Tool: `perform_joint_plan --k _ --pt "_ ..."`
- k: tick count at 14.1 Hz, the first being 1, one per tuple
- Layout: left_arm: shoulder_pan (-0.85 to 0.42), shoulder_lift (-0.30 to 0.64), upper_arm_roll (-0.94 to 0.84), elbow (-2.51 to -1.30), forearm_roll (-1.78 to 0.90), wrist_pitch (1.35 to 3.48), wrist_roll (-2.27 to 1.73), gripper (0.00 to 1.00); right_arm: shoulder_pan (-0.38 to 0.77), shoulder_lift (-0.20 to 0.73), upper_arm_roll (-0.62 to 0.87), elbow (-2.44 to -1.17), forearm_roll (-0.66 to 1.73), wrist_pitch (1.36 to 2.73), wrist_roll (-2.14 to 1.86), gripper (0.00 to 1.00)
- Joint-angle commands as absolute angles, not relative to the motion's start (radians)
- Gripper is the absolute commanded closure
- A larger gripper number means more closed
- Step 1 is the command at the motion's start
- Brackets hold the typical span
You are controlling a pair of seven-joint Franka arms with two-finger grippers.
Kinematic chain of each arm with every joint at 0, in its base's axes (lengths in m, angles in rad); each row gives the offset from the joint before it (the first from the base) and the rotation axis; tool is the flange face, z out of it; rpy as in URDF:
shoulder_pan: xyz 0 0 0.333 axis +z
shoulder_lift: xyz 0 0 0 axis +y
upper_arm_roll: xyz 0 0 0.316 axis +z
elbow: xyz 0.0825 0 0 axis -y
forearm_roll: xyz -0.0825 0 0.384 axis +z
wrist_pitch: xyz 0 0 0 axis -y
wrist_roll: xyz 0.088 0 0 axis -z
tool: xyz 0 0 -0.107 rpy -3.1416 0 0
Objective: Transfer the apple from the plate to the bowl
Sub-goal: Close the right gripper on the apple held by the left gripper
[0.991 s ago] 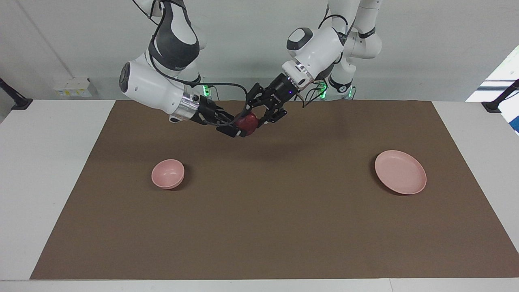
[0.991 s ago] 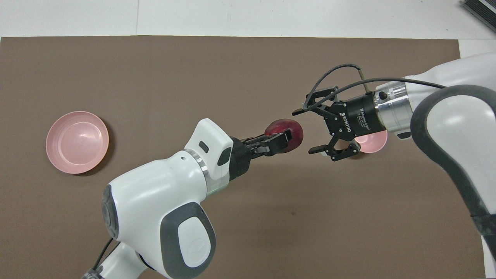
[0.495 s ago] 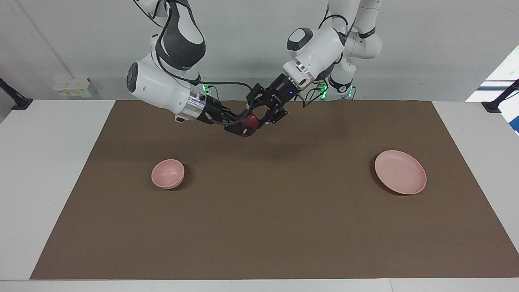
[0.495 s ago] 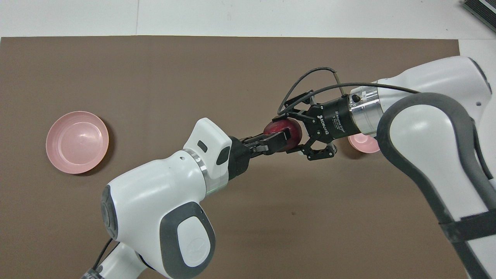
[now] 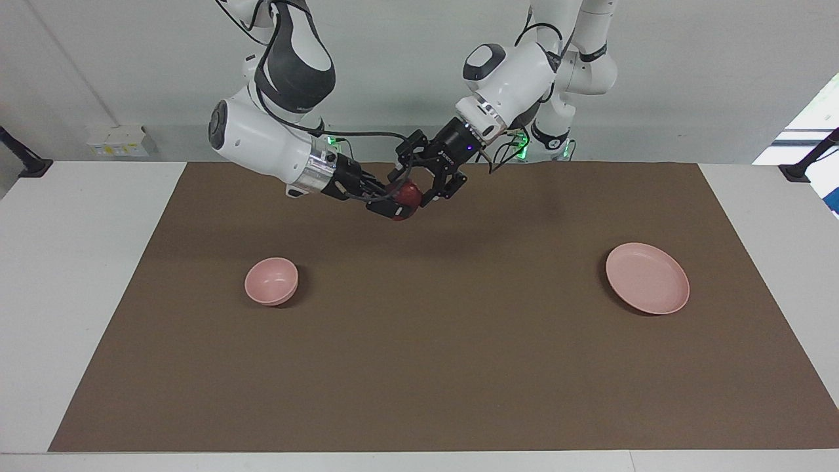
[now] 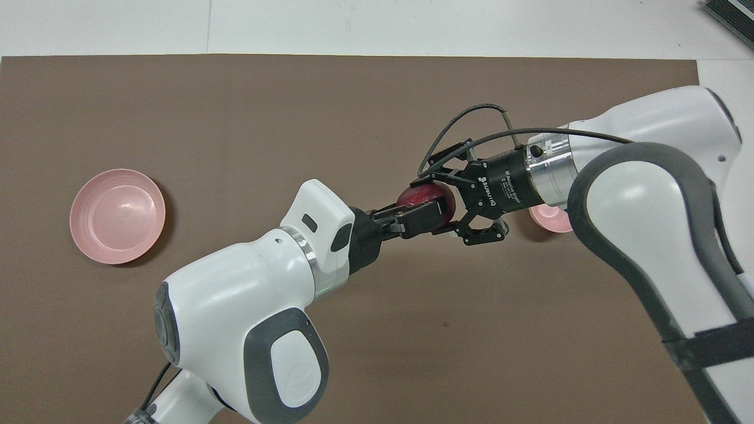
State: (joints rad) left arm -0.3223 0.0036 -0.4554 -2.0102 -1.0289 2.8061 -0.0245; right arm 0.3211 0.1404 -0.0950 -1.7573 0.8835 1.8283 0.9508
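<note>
The dark red apple hangs in the air over the brown mat, at the middle of the table's robot edge. My left gripper is opening around it. My right gripper meets it from the other end, its fingers closed on either side of the apple. The pink plate lies bare toward the left arm's end. The small pink bowl stands empty toward the right arm's end; in the overhead view only its edge shows under the right arm.
A brown mat covers most of the white table. Both arms stretch over its middle near the robots' edge.
My right gripper has moved in from beside the apple and closed on it. My left gripper has begun to open around the apple and barely moved.
</note>
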Motion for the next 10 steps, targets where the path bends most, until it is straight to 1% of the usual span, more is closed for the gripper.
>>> perform_joint_plan --k 1,3,5,8,10 --pt "-0.316 0.011 -0.456 -1.999 -1.014 2.793 -0.023 0.0 0.298 0.153 -0.097 -1.733 0.888 1.804 0.892 1.0" --pt "-0.293 0.008 -0.449 -2.006 -1.011 2.735 -0.025 0.0 0.266 0.156 -0.098 -1.721 0.838 1.769 0.823 1.0" --pt "-0.241 0.006 -0.448 -2.008 -1.006 2.66 -0.025 0.0 0.224 0.158 -0.1 -1.721 0.786 1.74 0.708 1.0" --pt "-0.154 0.006 -0.448 -2.01 -0.928 2.568 -0.025 0.0 0.216 0.161 -0.098 -1.723 0.59 1.755 0.516 1.0" --pt "-0.08 0.009 -0.448 -2.008 -0.823 2.481 -0.025 0.0 0.206 0.163 -0.101 -1.726 0.494 1.764 0.39 1.0"
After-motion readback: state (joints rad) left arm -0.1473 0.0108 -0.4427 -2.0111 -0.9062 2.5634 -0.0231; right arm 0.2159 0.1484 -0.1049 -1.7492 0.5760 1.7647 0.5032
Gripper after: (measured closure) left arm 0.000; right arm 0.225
